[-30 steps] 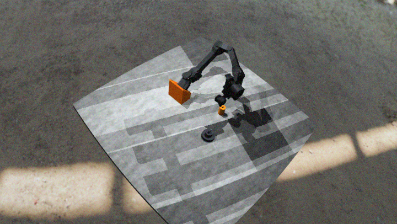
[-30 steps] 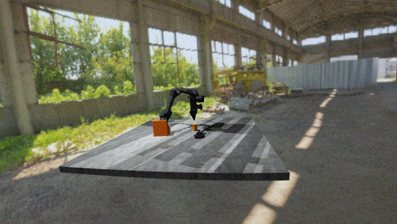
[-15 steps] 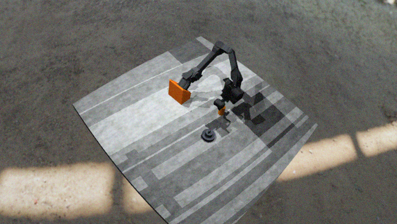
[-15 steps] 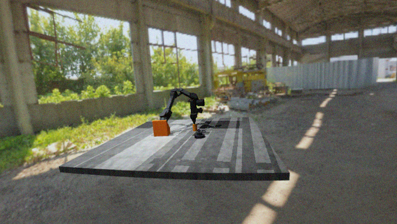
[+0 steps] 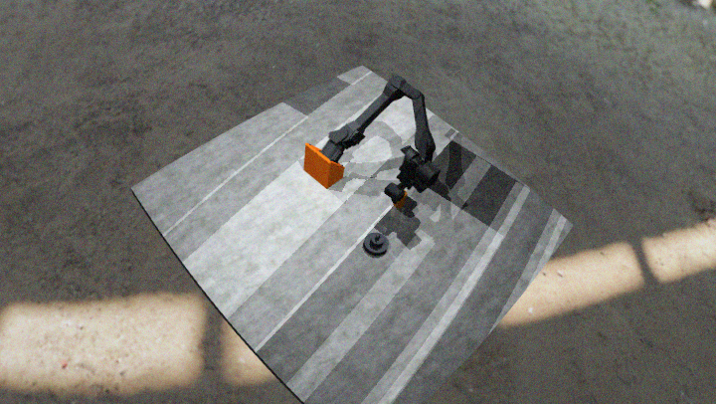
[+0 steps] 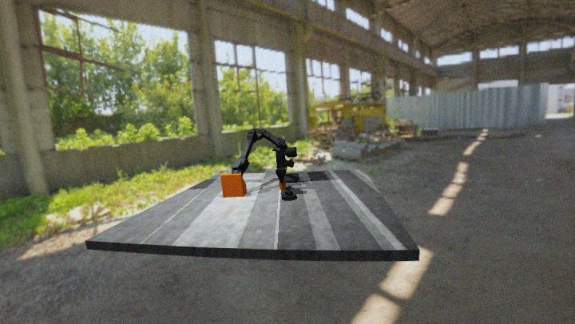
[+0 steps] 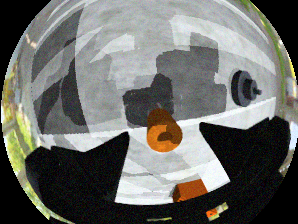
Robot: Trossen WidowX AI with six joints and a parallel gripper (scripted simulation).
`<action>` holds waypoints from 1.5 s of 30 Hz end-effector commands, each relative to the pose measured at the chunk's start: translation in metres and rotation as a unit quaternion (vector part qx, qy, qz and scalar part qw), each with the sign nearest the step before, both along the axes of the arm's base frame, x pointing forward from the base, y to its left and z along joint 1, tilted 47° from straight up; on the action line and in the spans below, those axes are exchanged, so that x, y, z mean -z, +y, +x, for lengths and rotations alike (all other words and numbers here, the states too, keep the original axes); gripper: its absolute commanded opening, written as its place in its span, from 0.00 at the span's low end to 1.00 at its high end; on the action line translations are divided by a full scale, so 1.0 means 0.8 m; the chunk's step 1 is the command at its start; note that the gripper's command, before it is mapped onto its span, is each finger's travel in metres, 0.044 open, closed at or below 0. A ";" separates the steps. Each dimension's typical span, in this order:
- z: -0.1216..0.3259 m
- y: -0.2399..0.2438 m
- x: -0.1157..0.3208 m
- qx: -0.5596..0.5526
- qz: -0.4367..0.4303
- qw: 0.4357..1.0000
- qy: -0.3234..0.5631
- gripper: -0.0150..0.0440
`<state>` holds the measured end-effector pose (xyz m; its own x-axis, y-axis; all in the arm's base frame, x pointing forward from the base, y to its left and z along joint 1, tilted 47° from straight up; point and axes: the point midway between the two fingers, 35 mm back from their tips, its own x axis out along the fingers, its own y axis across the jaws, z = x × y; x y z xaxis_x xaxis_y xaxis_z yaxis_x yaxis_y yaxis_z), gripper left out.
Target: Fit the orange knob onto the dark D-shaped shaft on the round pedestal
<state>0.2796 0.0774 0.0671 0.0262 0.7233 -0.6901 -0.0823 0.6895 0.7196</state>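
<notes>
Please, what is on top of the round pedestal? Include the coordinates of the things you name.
On top of the round pedestal (image 5: 370,249) (image 6: 289,197) (image 7: 242,89) stands the dark shaft (image 5: 376,238) (image 6: 289,191) (image 7: 257,92), with no knob on it. The pedestal hides whatever is underneath, and I cannot make out the shaft's flat side.

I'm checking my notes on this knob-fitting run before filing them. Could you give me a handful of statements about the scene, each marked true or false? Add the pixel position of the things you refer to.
1. The gripper (image 5: 401,204) (image 6: 281,181) (image 7: 165,131) is open. True.
2. The orange knob (image 5: 400,200) (image 6: 282,185) (image 7: 159,143) is already on the shaft (image 5: 376,238) (image 6: 288,190) (image 7: 257,92). False: it stands on the table top beside the round pedestal (image 5: 370,250) (image 6: 289,197) (image 7: 237,89).
3. The wrist view shows a hole in the knob's top. True.
4. The orange block (image 5: 320,167) (image 6: 232,186) (image 7: 192,191) sits on the pedestal. False: it is at the arm's base, apart from the pedestal.
</notes>
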 end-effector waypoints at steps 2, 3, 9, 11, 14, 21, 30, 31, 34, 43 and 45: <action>-0.001 0.009 0.008 0.001 0.002 1.000 0.004 1.00; -0.001 0.011 0.009 0.001 0.002 1.000 0.004 1.00; -0.002 0.020 0.017 0.001 0.003 1.000 0.004 1.00; -0.002 0.023 0.020 0.001 0.003 1.000 0.004 1.00; -0.002 0.027 0.024 0.001 0.004 1.000 0.004 1.00; -0.003 0.038 0.032 0.000 0.005 1.000 0.004 1.00; -0.003 0.039 0.033 0.000 0.005 1.000 0.004 0.69; -0.003 0.039 0.033 0.000 0.005 1.000 0.004 0.64; -0.003 0.039 0.033 0.000 0.005 1.000 0.004 0.54; 0.002 0.025 0.032 0.022 -0.011 1.000 0.003 0.31; 0.006 0.013 0.028 0.033 -0.020 0.999 0.002 0.25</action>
